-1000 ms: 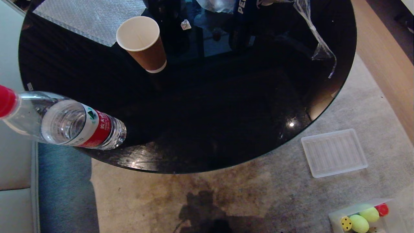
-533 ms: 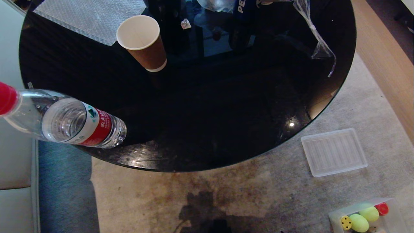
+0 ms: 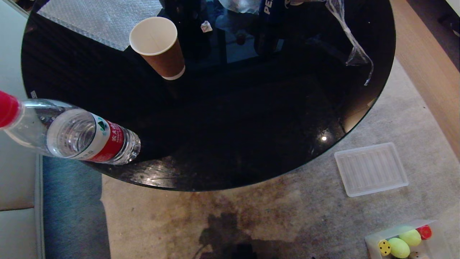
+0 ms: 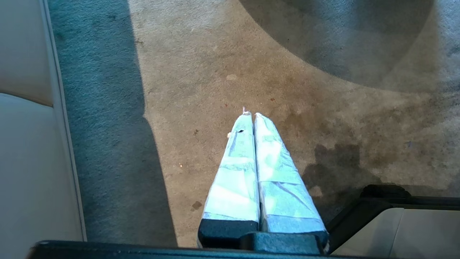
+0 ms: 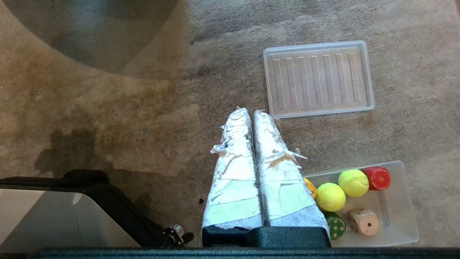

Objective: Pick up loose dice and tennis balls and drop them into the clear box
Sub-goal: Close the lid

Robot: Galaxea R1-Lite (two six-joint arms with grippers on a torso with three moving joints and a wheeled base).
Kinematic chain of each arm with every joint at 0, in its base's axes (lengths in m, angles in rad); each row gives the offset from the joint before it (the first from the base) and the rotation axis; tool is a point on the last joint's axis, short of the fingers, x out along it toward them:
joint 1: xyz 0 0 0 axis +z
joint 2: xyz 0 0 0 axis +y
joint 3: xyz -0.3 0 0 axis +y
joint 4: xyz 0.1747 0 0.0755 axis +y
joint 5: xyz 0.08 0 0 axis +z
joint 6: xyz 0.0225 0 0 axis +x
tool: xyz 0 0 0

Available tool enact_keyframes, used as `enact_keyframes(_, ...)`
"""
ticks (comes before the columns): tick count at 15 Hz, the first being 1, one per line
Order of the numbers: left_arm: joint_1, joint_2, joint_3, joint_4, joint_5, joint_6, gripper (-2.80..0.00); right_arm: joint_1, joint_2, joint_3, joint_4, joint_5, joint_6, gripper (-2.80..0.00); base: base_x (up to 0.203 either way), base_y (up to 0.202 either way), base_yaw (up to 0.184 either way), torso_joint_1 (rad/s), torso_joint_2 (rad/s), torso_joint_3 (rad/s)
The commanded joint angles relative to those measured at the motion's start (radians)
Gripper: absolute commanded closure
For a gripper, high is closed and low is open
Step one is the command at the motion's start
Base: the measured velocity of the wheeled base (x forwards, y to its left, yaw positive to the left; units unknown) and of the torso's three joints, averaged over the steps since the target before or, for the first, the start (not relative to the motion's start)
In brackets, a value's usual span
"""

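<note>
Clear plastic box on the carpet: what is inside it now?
The translucent shallow box holds two yellow-green tennis balls, a red die, a beige die and a dark green die. A yellow die is mostly covered by the right gripper.

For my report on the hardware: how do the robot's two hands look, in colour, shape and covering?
Each hand has two long fingers that taper toward the tip, wrapped in pale silvery-white tape, on a black base. On the left hand the tape is fairly smooth, with a small loose thread at the tip. On the right hand it is wrinkled, frayed and peeling at the edges.
</note>
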Motion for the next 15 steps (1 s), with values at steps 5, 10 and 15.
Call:
enact_keyframes(5,0.000,0.000,0.000,0.000,0.000,0.000,0.00,0.000,0.001,0.002,0.001,0.001,-0.001,0.00,0.000,0.000,0.000,0.000,0.00,0.000)
enact_keyframes(10,0.000,0.001,0.000,0.000,0.000,0.002,0.00,0.000,0.001,0.002,-0.001,-0.001,0.000,0.00,0.000,0.000,0.000,0.000,0.00,0.000)
enact_keyframes(15,0.000,0.000,0.000,0.000,0.000,0.000,0.00,0.000,0.001,0.002,-0.001,-0.001,-0.003,0.00,0.000,0.000,0.000,0.000,0.00,0.000)
